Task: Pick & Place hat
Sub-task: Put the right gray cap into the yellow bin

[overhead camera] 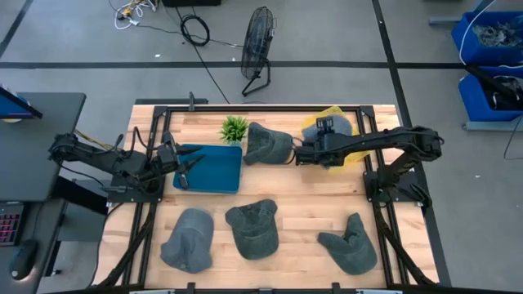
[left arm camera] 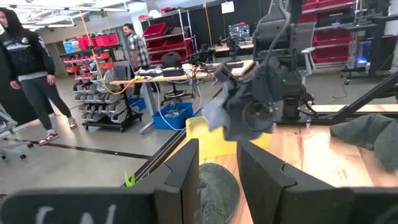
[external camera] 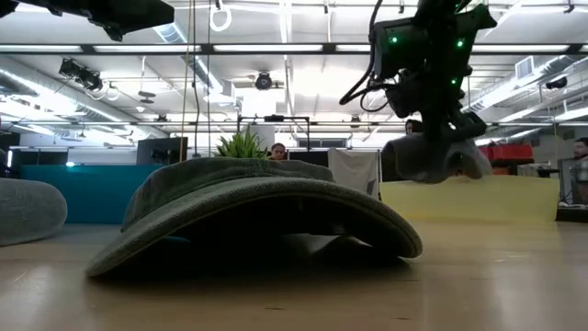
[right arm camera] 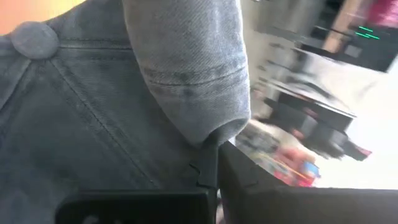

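Note:
A grey cap hangs in my right gripper over the far middle of the table. In the low view the cap is clear of the wood, in front of the yellow bin. My right gripper is shut on it. My left gripper waits open over the blue tray, its fingers apart in the left wrist view. That view shows the right arm with the cap farther off. My right gripper pinches the cap by its brim between the two fingers, at the brim's curled edge. The fingers come slanting down from the table's right. The cap is lifted clear of the table, and its crown with the top button hangs away from the gripper.
Three more grey caps lie on the near half of the table; one fills the low view's foreground. A small green plant stands at the far edge by the tray. The yellow bin sits under the right arm.

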You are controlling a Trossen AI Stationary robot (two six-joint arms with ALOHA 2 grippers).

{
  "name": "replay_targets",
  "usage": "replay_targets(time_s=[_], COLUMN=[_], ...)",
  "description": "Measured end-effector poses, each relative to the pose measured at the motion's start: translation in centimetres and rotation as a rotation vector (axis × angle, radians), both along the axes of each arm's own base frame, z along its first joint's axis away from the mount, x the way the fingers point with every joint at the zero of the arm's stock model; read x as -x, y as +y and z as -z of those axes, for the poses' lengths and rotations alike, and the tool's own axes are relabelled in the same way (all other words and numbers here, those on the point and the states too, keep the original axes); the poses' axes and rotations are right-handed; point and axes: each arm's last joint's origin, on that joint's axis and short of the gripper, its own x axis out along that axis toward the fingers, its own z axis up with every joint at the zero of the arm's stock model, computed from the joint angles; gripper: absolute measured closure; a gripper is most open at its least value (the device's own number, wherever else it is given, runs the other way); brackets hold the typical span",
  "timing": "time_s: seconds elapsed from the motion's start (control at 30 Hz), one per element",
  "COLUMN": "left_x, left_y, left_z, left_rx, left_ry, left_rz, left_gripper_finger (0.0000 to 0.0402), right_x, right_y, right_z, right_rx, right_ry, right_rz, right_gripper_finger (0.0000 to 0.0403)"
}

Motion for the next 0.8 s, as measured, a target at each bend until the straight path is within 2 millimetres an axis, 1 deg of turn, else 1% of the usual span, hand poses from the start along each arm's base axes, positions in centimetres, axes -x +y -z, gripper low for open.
replay_targets(time_s=[0.2,0.27,0.4,0.53,0.6,0.7,0.8], left_x=[0.0,0.0,0.0,0.0,0.0,0.0,0.0], left_y=[0.0,0.0,0.0,0.0,0.0,0.0,0.0], left_z=[0.0,0.0,0.0,0.0,0.0,0.0,0.0], left_rx=[0.000,0.000,0.000,0.000,0.000,0.000,0.000], left_ry=[0.000,0.000,0.000,0.000,0.000,0.000,0.000], left_rz=[0.000,0.000,0.000,0.000,0.000,0.000,0.000], left_gripper_finger=[0.0289,0.0289,0.0289,0.0289,0.0289,0.0289,0.0289], right_x=[0.2,0.4,1.0,1.1,1.2,1.2,0.9], right_y=[-1.1,-1.4,-1.7,-2.3,-2.5,-2.3,-2.2], right_z=[-0.6,-0.7,-0.7,-0.8,-0.6,-0.3,0.0], right_rx=[0.210,0.233,0.154,0.123,0.049,-0.125,-0.252], right_ry=[0.062,0.120,0.411,0.641,0.744,0.888,0.950], right_rz=[-0.004,-0.013,-0.123,-0.215,-0.274,-0.418,-0.552], right_gripper_finger=[0.0401,0.0401,0.0401,0.0401,0.0401,0.0401,0.0401])
